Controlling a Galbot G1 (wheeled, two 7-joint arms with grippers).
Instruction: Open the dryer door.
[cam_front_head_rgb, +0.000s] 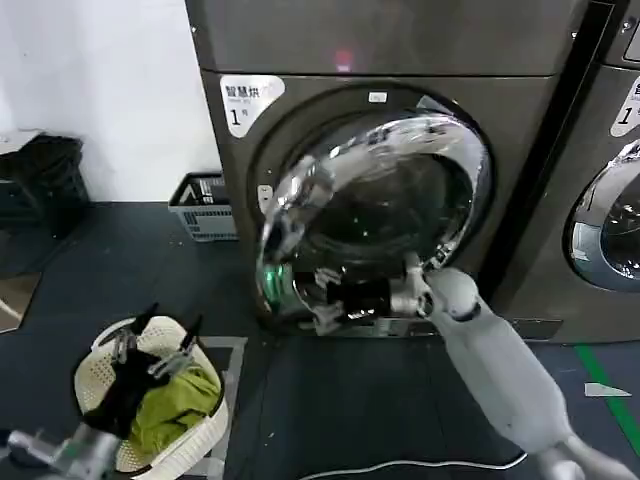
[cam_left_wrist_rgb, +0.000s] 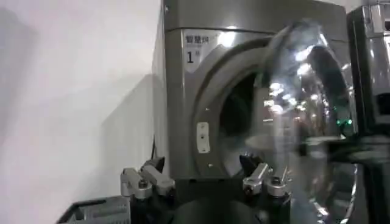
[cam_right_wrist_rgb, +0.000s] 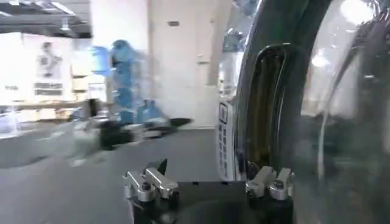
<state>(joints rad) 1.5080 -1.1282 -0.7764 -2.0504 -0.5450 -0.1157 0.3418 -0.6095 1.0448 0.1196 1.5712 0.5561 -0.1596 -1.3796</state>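
**Dryer door swung partway out, right gripper at its lower rim**

In the head view, the dryer (cam_front_head_rgb: 400, 60) stands against the back, a white sticker (cam_front_head_rgb: 245, 100) marked "1" at its upper left and a small red light (cam_front_head_rgb: 344, 60) above the opening. The dryer door (cam_front_head_rgb: 370, 215) hangs ajar: hinged on the right, its free left edge has come away from the machine and leans toward the camera, so the chrome ring faces left and forward. The right gripper (cam_front_head_rgb: 335, 300) sits at the door's lower left rim, its pale arm reaching up from the lower right. Whether its fingers are spread or pinching cannot be told there.

The right wrist view shows what the head view does not: that gripper's fingers (cam_right_wrist_rgb: 149, 182) spread apart, with the door's dark inner rim (cam_right_wrist_rgb: 268, 109) just beside one of them and open floor behind.

The left wrist view looks past the left gripper (cam_left_wrist_rgb: 204, 179), fingers spread and empty, into the gap between the door's ring (cam_left_wrist_rgb: 304, 115) and the drum opening (cam_left_wrist_rgb: 234, 122). In the head view this gripper (cam_front_head_rgb: 150, 350) hovers over a white laundry basket (cam_front_head_rgb: 200, 425) holding green cloth (cam_front_head_rgb: 175, 405), well apart from the door.

Left of the dryer, a grey crate (cam_front_head_rgb: 205, 205) rests near the wall; the dark floor in front is open. A second machine (cam_front_head_rgb: 610, 200) stands just beside the hinge side.
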